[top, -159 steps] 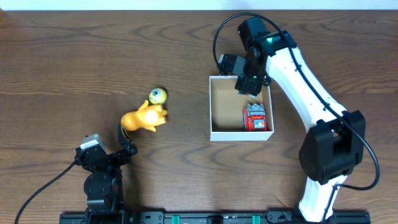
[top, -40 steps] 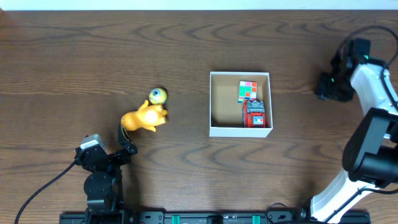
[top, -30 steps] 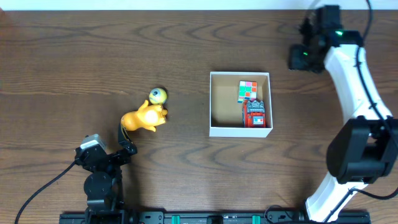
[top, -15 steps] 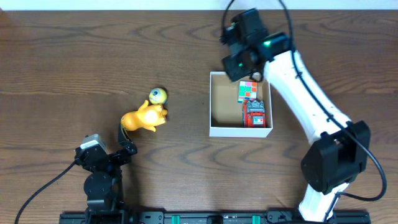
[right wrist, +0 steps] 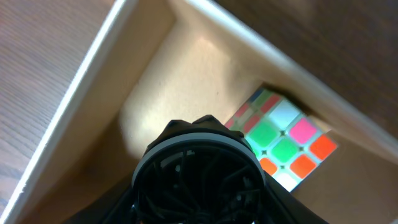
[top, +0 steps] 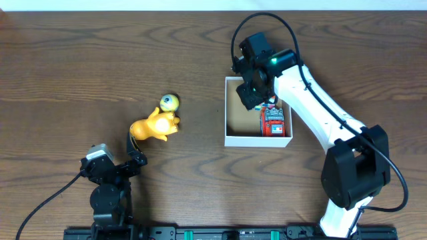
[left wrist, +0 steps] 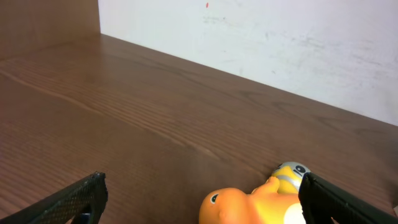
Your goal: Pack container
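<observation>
Lying directly beneath the right hand (top: 257,91) is the container (top: 259,141).

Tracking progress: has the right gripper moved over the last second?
Yes. The right gripper has swung left, from right of the container to above its far-left corner.

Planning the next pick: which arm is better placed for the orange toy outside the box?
Left: the left gripper, jaws open, sits right beside the orange toy; the right arm is over the container.
</observation>
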You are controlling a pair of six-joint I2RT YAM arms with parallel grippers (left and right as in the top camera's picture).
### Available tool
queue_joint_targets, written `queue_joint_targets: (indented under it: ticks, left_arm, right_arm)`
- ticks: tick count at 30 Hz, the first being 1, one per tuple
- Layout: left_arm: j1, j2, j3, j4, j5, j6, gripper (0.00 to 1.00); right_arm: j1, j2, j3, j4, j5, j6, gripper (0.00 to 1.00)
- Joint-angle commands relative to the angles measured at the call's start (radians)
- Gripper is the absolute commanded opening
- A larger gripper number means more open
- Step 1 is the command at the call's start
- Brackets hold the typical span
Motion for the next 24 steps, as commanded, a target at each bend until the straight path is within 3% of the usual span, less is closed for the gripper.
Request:
queue_joint_targets:
  ticks: [1, 12, 19, 24]
  left_arm:
    - [0.003, -0.005, -0.029, -0.007, -0.008, 0.017, 0.98]
    - [0.003, -0.005, -0.029, -0.007, -0.008, 0.017, 0.98]
    - [0.003, -0.005, -0.029, -0.007, -0.008, 0.017, 0.98]
    - [0.003, -0.005, -0.029, -0.007, -0.008, 0.017, 0.98]
  right_arm:
    - [0.016, -0.025, -0.042, 0.003, -0.002, -0.001, 0.38]
    - [0.016, -0.025, -0.131, 0.01, -0.035, 0.002, 0.42]
    - [0.016, -0.025, -0.134, 0.01, -0.034, 0.002, 0.66]
    - [0.013, -0.025, -0.134, 0.022, -0.019, 0.002, 0.73]
